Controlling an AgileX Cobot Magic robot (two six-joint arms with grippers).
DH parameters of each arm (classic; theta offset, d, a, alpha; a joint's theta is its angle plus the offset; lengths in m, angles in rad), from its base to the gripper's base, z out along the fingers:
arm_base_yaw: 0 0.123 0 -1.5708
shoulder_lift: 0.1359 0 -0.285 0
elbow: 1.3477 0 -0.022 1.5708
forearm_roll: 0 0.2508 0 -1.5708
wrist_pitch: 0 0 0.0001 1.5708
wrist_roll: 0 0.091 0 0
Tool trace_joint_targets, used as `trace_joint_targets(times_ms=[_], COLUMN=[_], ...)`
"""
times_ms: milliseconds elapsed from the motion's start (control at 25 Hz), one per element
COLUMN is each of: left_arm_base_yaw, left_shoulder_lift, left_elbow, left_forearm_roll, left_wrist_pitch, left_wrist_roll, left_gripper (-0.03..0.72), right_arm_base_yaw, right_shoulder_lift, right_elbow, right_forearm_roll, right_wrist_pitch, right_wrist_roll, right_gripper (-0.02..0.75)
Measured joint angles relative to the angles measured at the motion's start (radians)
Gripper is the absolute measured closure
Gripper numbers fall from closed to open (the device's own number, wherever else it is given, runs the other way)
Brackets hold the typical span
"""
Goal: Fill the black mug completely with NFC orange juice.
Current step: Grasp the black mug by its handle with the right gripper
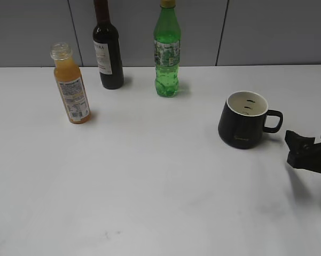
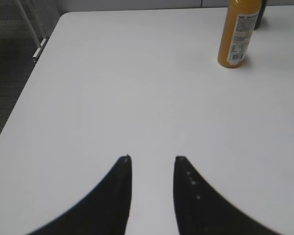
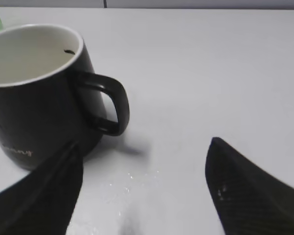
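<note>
Black mug [image 1: 244, 127] sits empty, handle toward your right gripper [image 3: 144, 188]: jaws wide, holding nothing. Left gripper [image 2: 152, 161] is part-open, empty, facing the orange juice bottle [image 2: 238, 33].

Mug [image 1: 244, 126] right of bottles (juice [image 1: 72, 85] leftmost).

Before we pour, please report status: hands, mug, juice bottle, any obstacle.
Both hands open, empty: left hand, right hand beside black mug. Mug empty, upright. Orange juice bottle uncapped, untouched, far left. Nothing between.
</note>
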Motion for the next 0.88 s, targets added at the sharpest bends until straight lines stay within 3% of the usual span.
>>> trace_joint_targets(times_ms=[880], left_arm_base_yaw=[0.0], left_shoulder_lift=[0.0], left_elbow=[0.0], left_forearm_roll=[0.0], left_wrist_pitch=[0.0], left_wrist_roll=[0.0], left_gripper=[0.452], right_arm_base_yaw=[0.0], right_shoulder_lift=[0.192], right_elbow=[-0.176], right_forearm_roll=[-0.019], right_wrist_pitch=[-0.002], right_wrist_roll=[0.003], right_gripper=[0.143])
